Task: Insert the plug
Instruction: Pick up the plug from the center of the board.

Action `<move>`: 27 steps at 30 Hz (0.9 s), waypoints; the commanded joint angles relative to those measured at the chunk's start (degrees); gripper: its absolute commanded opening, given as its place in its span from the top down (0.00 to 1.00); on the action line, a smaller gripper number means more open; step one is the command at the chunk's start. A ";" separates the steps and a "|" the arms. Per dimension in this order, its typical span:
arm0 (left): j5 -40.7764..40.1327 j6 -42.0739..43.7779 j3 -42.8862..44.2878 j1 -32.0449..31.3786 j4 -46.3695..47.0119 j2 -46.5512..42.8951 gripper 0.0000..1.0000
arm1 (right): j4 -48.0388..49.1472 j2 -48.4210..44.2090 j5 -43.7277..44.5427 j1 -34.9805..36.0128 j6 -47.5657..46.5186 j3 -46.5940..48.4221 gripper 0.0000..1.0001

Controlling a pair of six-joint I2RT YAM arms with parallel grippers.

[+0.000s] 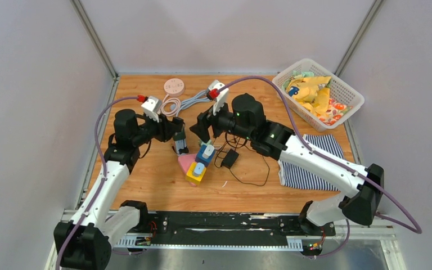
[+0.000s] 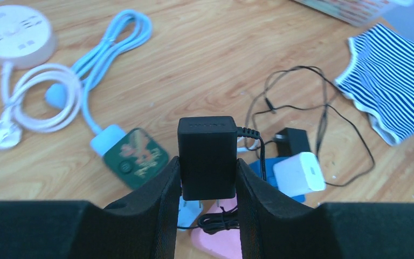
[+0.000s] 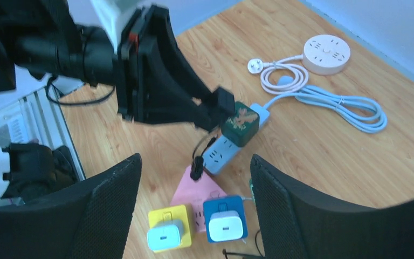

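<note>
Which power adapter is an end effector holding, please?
The black adapter clamped in the left end effector; one white adapter sits plugged into the yellow cube, another into the blue cube, and a second black adapter lies on the table.

A boxy black adapter [image 2: 207, 154] stands upright, clamped between the fingers of the left tool [image 2: 207, 170], its thin cord [image 3: 197, 162] hanging bundled beneath. Just beside it on the table [image 2: 221, 54] sits the socket cube [image 3: 240, 123], with a green top, white outlet faces and a pale blue cable [image 3: 334, 102].
</note>
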 commanded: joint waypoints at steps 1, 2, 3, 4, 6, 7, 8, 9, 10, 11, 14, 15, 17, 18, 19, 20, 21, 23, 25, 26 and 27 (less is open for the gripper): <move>6.76 4.84 3.27 -4.15 3.87 1.59 0.88 | -0.95 3.53 -3.77 -3.03 1.00 5.99 0.29; 8.18 6.37 3.90 -5.09 3.88 2.12 0.88 | -1.06 4.47 -3.71 -3.76 2.18 7.17 0.33; 8.98 7.37 4.32 -5.83 3.92 2.52 0.88 | -1.23 5.37 -4.27 -4.59 3.38 8.27 0.36; 9.22 8.18 4.49 -6.43 3.88 2.59 0.88 | -1.39 6.52 -5.62 -5.40 4.63 9.60 0.40; 9.86 9.96 4.40 -7.22 3.88 2.17 0.88 | -3.13 8.66 -7.77 -6.74 7.15 12.42 0.46; 9.94 10.61 4.29 -7.41 3.88 1.81 0.88 | -4.24 9.76 -8.40 -7.18 8.06 13.74 0.47; 10.06 11.14 4.13 -7.54 3.88 1.33 0.88 | -5.44 10.78 -9.13 -7.36 9.05 14.92 0.48; 10.39 11.96 3.95 -7.66 3.90 0.91 0.88 | -7.00 11.82 -9.46 -7.50 9.75 16.07 0.49; 10.47 12.54 3.73 -7.73 3.89 0.52 0.88 | -8.12 12.88 -9.87 -7.61 10.60 17.10 0.49; 10.52 13.03 3.66 -7.81 3.88 0.06 0.88 | -9.07 13.87 -10.50 -7.68 11.40 17.99 0.50; 10.63 14.06 3.23 -7.84 3.88 -0.68 0.88 | -11.16 16.90 -11.74 -7.84 13.46 20.29 0.52; 10.65 14.21 3.18 -7.84 3.88 -0.84 0.88 | -11.63 17.64 -12.10 -7.81 13.91 20.70 0.53; 10.86 14.60 3.04 -7.84 3.88 -1.14 0.89 | -12.36 18.95 -13.09 -7.78 14.25 21.32 0.54; 11.06 14.74 3.04 -7.84 3.88 -1.32 0.89 | -12.73 19.53 -13.49 -7.78 14.18 21.53 0.54; 11.09 14.77 2.97 -7.84 3.88 -1.51 0.90 | -13.14 19.96 -13.68 -7.78 14.11 21.59 0.53; 11.09 14.75 2.87 -7.84 3.88 -1.69 0.90 | -13.64 20.38 -13.64 -7.82 13.97 21.74 0.53; 11.10 14.83 2.74 -7.84 3.88 -1.93 0.90 | -14.08 20.68 -13.41 -7.78 13.83 21.68 0.52; 11.08 15.01 2.56 -7.84 3.88 -2.37 0.91 | -14.48 20.97 -13.44 -7.78 13.72 21.57 0.52; 11.03 15.24 2.43 -7.84 3.88 -2.79 0.91 | -14.74 21.18 -13.95 -7.78 13.67 21.59 0.52; 10.86 15.29 2.36 -7.84 3.88 -2.92 0.91 | -14.90 21.23 -14.13 -7.78 13.66 21.60 0.52; 10.77 15.30 2.34 -7.84 3.88 -3.05 0.91 | -15.09 21.34 -14.31 -7.77 13.62 21.56 0.53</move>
